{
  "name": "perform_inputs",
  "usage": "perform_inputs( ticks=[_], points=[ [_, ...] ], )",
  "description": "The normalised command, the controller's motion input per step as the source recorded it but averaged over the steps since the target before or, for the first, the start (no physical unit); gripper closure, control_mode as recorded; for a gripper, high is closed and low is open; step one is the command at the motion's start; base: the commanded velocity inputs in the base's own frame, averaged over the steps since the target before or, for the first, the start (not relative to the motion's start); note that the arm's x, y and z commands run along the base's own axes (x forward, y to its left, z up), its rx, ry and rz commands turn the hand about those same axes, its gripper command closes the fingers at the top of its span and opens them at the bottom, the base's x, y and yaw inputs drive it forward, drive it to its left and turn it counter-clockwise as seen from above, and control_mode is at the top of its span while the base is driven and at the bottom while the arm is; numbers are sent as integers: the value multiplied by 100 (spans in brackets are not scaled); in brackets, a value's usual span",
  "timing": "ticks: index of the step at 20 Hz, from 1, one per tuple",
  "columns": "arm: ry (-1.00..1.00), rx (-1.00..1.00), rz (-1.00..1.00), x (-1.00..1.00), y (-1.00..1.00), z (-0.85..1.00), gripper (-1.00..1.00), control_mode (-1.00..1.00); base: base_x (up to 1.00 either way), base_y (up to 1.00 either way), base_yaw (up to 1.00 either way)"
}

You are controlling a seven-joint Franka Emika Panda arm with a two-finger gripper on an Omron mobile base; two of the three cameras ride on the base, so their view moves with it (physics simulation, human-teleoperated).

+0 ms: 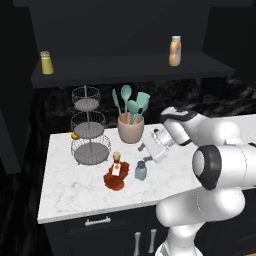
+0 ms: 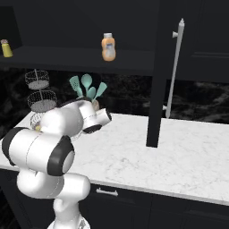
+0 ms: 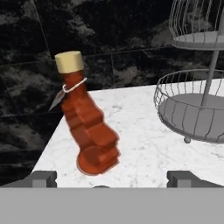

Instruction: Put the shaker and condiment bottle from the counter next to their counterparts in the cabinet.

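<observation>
Landmark: take the wire tiered stand (image 1: 90, 131) on the counter (image 1: 75, 185) as your reference.
Condiment bottle (image 1: 115, 172): you'll find it upright just in front of the stand, free of any grip.
Shaker (image 1: 141, 171): it stands beside the bottle, on the side away from the stand.
Gripper (image 1: 148, 148): your fingers are spread wide and empty, probably lining up on the shaker.
Counterparts: the yellow shaker (image 1: 46, 63) and orange bottle (image 1: 174, 51) wait above the stand on the cabinet shelf (image 1: 125, 70).

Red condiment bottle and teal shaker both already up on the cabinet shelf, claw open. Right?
No. The condiment bottle and shaker both stand on the counter, as the left base view shows. The claw is open, as you said.
</observation>
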Motion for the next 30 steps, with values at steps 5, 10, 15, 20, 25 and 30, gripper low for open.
perform_inputs(
  ticks=[5,10,15,20,25,30],
  points=[
    [9,5,1,-19,7,-15,-100,-100,0,0,0],
    [11,2,1,-1,2,-35,-100,-100,0,0,0],
    [5,0,0,3,-1,-28,-100,-100,0,0,0],
    [0,0,0,0,0,-6,-100,-100,0,0,0],
    [0,0,0,0,3,-6,100,-100,0,0,0],
    [0,0,0,-2,5,0,100,-100,0,0,0]
  ],
)
